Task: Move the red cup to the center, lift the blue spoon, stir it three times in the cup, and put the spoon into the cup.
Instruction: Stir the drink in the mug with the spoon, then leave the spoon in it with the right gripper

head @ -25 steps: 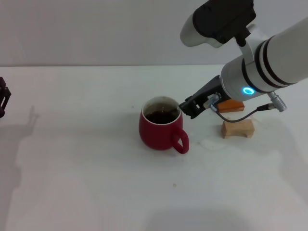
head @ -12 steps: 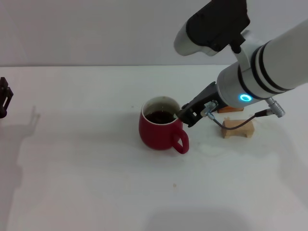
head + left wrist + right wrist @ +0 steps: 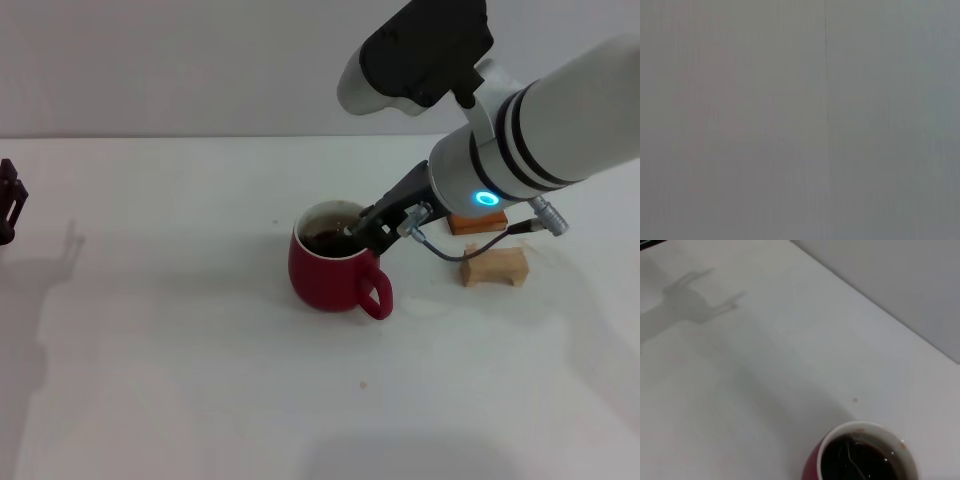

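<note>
red cup (image 3: 334,272): sits mid-table, handle toward the camera side, dark liquid inside.
right gripper (image 3: 362,231): reaching in from the right, tip right over the cup's rim. Honestly can't tell if the jaws are apart or together.
blue spoon (image 3: 854,461): in the right wrist view a thin spoon outline shows in the liquid.
left gripper (image 3: 6,203): parked at the far left table edge, its jaws open.
wooden block (image 3: 493,267): right of the cup, orange block (image 3: 475,222) just behind it.

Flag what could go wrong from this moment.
The right gripper hangs at the cup's rim over dark liquid, so a sideways stroke could nudge the cup or slop liquid onto the table. The spoon's bowl sits in the liquid; releasing it carelessly could splash.
</note>
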Action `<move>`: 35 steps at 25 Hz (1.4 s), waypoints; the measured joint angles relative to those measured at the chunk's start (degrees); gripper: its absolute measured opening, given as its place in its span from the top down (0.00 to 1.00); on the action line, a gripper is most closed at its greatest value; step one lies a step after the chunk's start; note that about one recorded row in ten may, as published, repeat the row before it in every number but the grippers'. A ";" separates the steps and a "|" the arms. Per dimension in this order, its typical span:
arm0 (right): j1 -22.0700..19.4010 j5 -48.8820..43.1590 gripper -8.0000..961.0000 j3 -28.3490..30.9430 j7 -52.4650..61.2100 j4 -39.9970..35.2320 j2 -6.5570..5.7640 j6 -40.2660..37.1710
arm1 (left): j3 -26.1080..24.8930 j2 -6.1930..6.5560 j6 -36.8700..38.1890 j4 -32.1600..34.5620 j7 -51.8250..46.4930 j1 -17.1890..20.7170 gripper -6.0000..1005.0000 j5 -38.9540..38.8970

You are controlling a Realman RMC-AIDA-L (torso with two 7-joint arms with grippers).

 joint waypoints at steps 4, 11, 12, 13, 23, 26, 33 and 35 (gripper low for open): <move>0.40 -0.20 0.86 0.52 -0.20 -1.48 -0.15 -0.99 | 0.00 0.00 0.03 -0.01 0.00 -0.07 0.16 0.03; 0.05 -1.65 0.86 1.48 -0.26 -1.66 -0.23 -0.75 | -0.01 0.00 0.04 -0.01 0.00 -0.16 0.16 0.13; -0.04 -1.72 0.86 1.55 -0.26 -1.59 -0.23 -0.62 | -0.01 0.00 0.00 -0.01 0.00 -0.20 0.16 0.16; -0.12 -1.74 0.86 1.60 -0.27 -1.49 -0.23 -0.41 | -0.01 0.00 0.00 -0.01 0.00 -0.20 0.16 0.16; -0.86 -1.16 0.86 0.60 -0.31 0.38 -0.11 1.08 | 0.06 -0.07 -0.08 -0.01 0.00 -0.25 0.16 0.35; -0.72 -0.58 0.86 -0.10 -0.31 0.39 -0.09 0.83 | 0.08 -0.12 0.03 -0.08 0.00 -0.25 0.16 0.36; 0.21 -0.35 0.86 -1.44 -0.31 0.06 0.01 -0.48 | 0.08 -0.18 0.08 -0.10 0.00 -0.26 0.16 0.33; 0.41 -0.31 0.86 -1.53 -0.31 -0.22 0.03 -0.99 | 0.08 -0.18 0.08 -0.10 0.00 -0.32 0.16 0.33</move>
